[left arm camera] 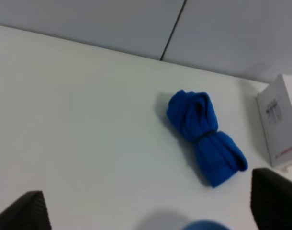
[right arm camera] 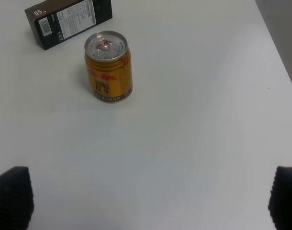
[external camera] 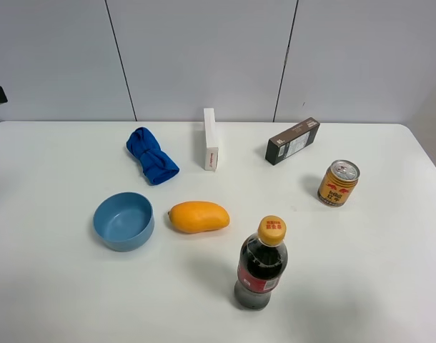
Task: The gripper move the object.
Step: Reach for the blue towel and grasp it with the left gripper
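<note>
ext high: white table point(external camera: 389, 286) against a grey wall. back row, l to r: blue cloth point(external camera: 151, 156) rolled up, white box point(external camera: 211, 139) standing on a narrow edge, dark box point(external camera: 293, 141) lying on its side, at an angle. all three well apart. can point(external camera: 338, 183) upright on the right, nearer the front than the dark box, not touching it. front left: blue bowl point(external camera: 124, 221), open side up. mango point(external camera: 198, 216) just beside it on its right w/ a small gap. bottle point(external camera: 261, 264) upright w/ yellow cap and dark drink, nearest the front edge, near the mango but apart. task names no single obj, so can't tell which of these it means. all of them sit on the table, none held.

l wrist: left gripper point(left arm camera: 148, 203) spread wide, one dark fingertip point(left arm camera: 26, 211) at each lower corner, only table between them, gripping nothing. cloth point(left arm camera: 206, 136) lies ahead on the table, cinched at its middle. white box point(left arm camera: 280, 120) next to it, a gap between. a sliver of bowl point(left arm camera: 203, 225) rim shows at the frame edge between the fingers.

r wrist: right gripper point(right arm camera: 146, 199) also spread wide, fingertips point(right arm camera: 9, 199) at both lower corners, gripping nothing. can point(right arm camera: 108, 67) upright ahead, gold w/ red print, top sealed. dark box point(right arm camera: 69, 21) beyond it, near but not touching, printed label facing the cam.
</note>
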Available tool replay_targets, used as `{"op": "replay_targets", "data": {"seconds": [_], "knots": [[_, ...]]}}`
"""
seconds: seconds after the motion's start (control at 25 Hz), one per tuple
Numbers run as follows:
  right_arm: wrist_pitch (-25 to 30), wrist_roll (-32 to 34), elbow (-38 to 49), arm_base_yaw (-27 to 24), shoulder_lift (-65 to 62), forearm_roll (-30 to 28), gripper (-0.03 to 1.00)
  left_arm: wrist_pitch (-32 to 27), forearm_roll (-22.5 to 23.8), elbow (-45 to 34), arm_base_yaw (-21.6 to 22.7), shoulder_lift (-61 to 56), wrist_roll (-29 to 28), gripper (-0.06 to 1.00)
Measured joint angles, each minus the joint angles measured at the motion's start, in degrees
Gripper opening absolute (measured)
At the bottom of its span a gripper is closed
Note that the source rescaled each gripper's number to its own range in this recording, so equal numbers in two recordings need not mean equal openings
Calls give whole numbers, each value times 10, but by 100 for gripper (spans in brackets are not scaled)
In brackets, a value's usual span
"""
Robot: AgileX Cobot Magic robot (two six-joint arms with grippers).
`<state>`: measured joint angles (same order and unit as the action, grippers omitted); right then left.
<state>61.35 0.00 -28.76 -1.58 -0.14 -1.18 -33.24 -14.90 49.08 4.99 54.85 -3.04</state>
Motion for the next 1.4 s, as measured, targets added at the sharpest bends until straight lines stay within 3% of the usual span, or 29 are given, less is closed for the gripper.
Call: {"op": "replay_targets", "data": {"seconds": [0.2, 0.72, 0.92, 1.16, 1.4], "knots": [[0, 0, 0, 0, 0, 0, 100, 9, 0, 58, -9, 97, -2, 74], [0, 0, 0, 0, 0, 0, 100, 81, -1, 143, -152, 262, -18, 74], [0, 0, 0, 0, 0, 0, 100, 93, -4, 182, -187, 351, -64, 74], [0, 0, 0, 0, 0, 0, 100, 98, -2, 208, -196, 441, -108, 70], [0, 0, 0, 0, 0, 0, 100, 107, 42, 208, -237, 497, -126, 69]]}}
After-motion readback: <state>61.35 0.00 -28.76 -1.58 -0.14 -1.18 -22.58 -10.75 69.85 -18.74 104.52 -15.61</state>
